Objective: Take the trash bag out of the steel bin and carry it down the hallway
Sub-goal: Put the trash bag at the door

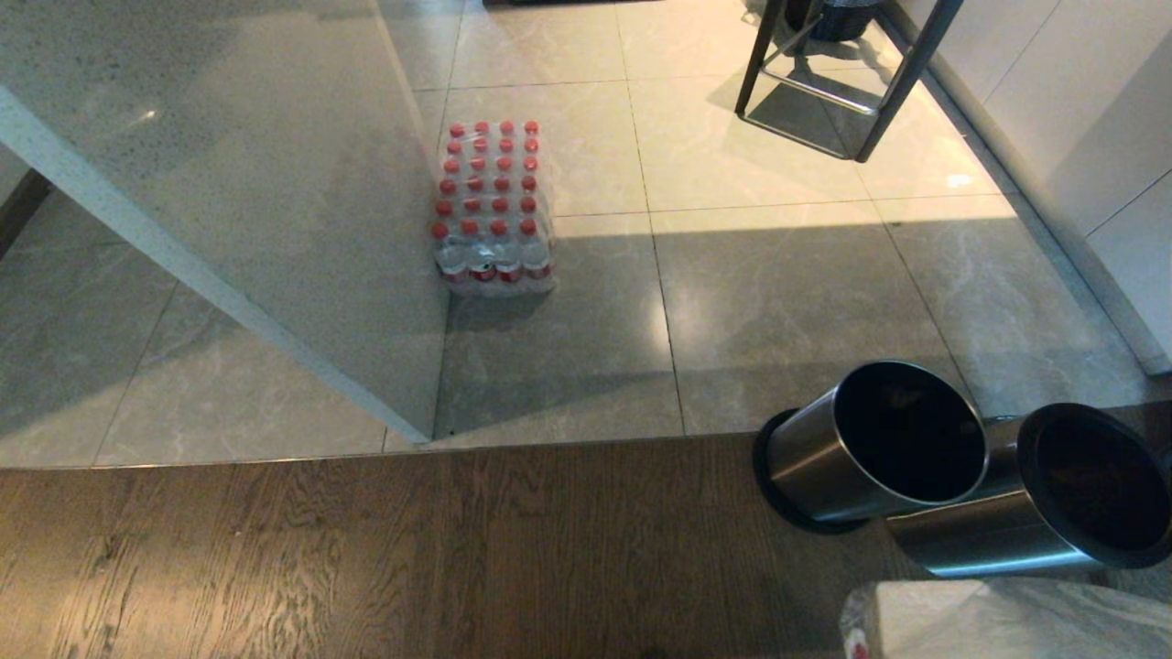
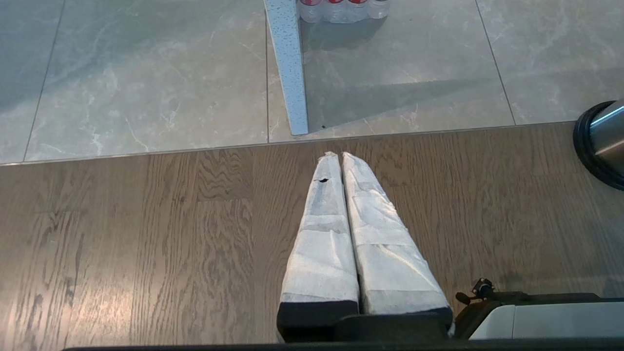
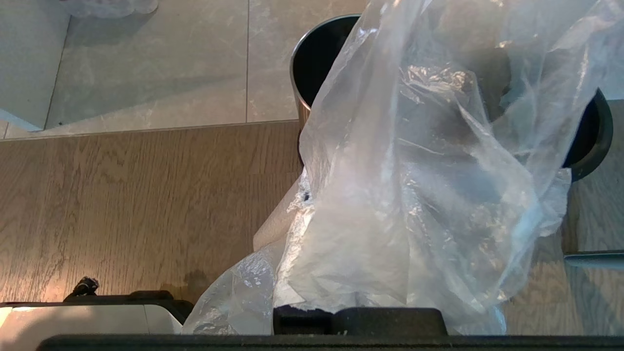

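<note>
A clear, crinkly trash bag [image 3: 419,195] drapes over my right gripper [image 3: 317,195] and fills most of the right wrist view. The gripper is shut on the trash bag, and only one white-wrapped finger [image 3: 275,226] shows beside the plastic. Behind the bag stands the steel bin [image 3: 304,73], dark inside. In the head view this bin [image 1: 824,458] leans on the wood floor at the lower right, beside a second one [image 1: 989,540]. My left gripper [image 2: 339,156] hovers over the wood floor, shut and holding nothing.
A shrink-wrapped pack of red-capped bottles [image 1: 494,206] sits on the grey tiles beside a speckled white panel [image 1: 275,183]. A dark metal stool frame [image 1: 824,82] stands at the back right, near white cabinets [image 1: 1080,119]. A pale plastic-wrapped lump [image 1: 998,622] shows at the bottom right.
</note>
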You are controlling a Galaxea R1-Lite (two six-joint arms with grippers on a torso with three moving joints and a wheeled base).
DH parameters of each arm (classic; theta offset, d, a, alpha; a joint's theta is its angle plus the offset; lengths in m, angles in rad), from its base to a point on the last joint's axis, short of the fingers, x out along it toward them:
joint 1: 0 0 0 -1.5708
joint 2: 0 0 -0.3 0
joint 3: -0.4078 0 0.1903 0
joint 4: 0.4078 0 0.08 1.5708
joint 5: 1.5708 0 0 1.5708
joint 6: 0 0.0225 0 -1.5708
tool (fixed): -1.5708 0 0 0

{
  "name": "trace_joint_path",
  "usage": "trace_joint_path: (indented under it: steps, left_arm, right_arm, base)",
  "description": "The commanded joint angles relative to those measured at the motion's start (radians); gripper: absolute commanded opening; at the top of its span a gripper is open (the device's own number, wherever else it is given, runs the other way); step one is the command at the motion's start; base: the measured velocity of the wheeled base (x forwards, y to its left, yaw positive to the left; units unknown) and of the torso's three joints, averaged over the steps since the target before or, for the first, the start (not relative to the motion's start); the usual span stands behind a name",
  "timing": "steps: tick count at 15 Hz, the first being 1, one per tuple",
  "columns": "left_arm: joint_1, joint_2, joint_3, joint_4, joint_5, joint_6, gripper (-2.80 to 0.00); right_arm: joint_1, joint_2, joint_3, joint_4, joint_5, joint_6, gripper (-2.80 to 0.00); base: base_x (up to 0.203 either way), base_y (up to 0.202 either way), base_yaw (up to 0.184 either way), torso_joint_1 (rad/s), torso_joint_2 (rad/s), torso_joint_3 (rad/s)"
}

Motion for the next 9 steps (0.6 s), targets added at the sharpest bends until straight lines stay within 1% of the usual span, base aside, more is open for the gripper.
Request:
trace_joint_path:
  steps: [1, 9]
  left_arm:
    - [0.000, 0.000, 0.000, 0.000, 0.000, 0.000, -2.80]
    - [0.000, 0.000, 0.000, 0.000, 0.000, 0.000, -2.80]
  right_arm:
    - [0.001, 0.002, 0.002, 0.000, 0.000, 0.000, -2.80]
    - [0.000, 0.002, 0.002, 0.000, 0.000, 0.000, -2.80]
  base:
    - [0.000, 0.000, 0.000, 0.000, 0.00, 0.000]
    - [0.000, 0.000, 0.000, 0.000, 0.00, 0.000]
